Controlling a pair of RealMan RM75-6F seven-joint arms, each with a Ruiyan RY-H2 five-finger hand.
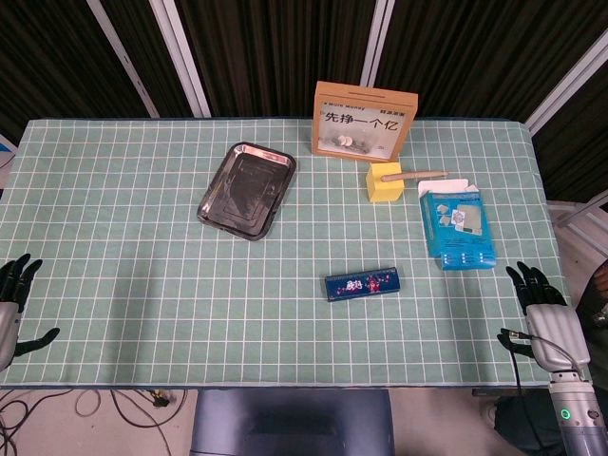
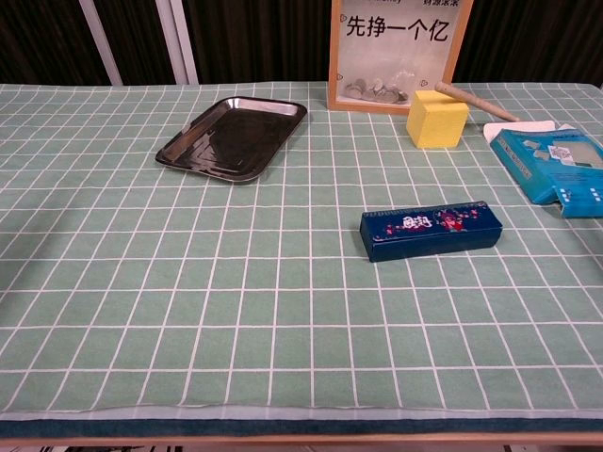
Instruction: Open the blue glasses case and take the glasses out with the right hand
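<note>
The long dark-blue patterned glasses case (image 1: pixel 361 284) lay closed at lower centre, running left-right, right end slightly higher. Yellow foam block (image 1: pixel 385 181) stood well above. Both hands, left (image 1: pixel 13 306) and right (image 1: pixel 540 313), waited empty, fingers spread, at the desk (image 1: pixel 114 285) edges.

Green checked tablecloth (image 1: pixel 114 247) covers table. Dark metal tray (image 1: pixel 247 190) left of centre, tilted. Framed money box with Chinese title (image 1: pixel 365 120) upright at top centre. Yellow block (image 1: pixel 385 182) just below it; wooden stick (image 1: pixel 418 175) extends right. Teal box (image 1: pixel 458 228) at right.

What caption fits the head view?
Closed blue glasses case on checkered table, both hands open at the edges.
</note>
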